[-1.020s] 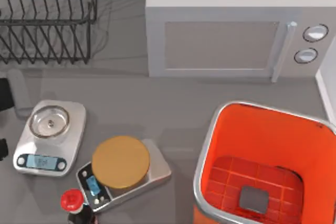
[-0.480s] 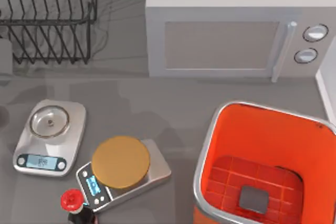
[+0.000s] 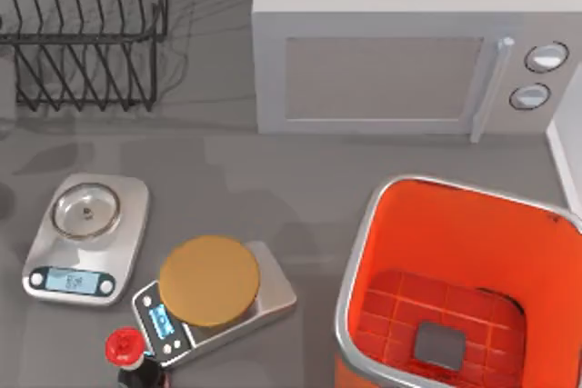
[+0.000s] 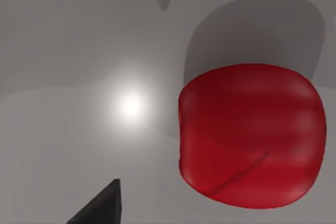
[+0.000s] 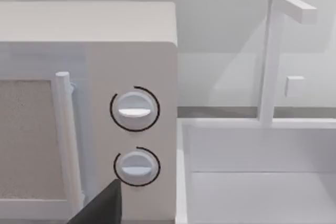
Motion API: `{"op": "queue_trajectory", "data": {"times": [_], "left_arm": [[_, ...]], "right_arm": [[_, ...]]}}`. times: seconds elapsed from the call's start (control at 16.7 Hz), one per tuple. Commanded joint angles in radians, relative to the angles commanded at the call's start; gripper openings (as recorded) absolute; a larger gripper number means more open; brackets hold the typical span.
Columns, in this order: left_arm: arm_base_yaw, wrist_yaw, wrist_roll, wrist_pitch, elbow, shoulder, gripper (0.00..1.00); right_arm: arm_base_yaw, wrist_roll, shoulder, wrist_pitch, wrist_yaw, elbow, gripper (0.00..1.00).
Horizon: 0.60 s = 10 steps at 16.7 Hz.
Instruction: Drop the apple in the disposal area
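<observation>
One apple [image 4: 249, 135], red and rounded, on the grey desk [image 3: 273, 188] surface in the left wrist view, shadow cast behind it, apart from the dark tip of the left hand [image 4: 100, 205]; open or closed state of that hand: cannot tell.
One disposal area [image 3: 350, 270], orange bin with silver-grey rim, lower right of the top view; gridded floor, grey square at centre, nothing red inside.
One grey microwave [image 3: 382, 79], upper centre to upper right of the top view, two dials at its right end.
One black wire rack [image 3: 82, 34], upper left.
Two scales, lower left: silver one [image 3: 86, 238] with a round pan; beside it one [image 3: 211, 281] carrying a tan disc.
One dark bottle [image 3: 125, 347], red cap, bottom edge, just beside the second scale.
One right hand [image 5: 102, 205], dark tip near the microwave dials in the right wrist view; state: cannot tell.
</observation>
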Motion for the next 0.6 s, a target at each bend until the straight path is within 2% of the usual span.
{"op": "queue_trajectory", "data": {"times": [0.42,0.6], "left_arm": [[0.018,0.0,0.016,0.216,-0.121,0.09,1.0],[0.02,0.0,0.019,0.239,-0.137,0.103,1.0]], "right_arm": [[0.0,0.0,0.0,0.0,0.0,0.0,1.0],[0.0,0.0,0.0,0.0,0.0,0.0,1.0]]}}
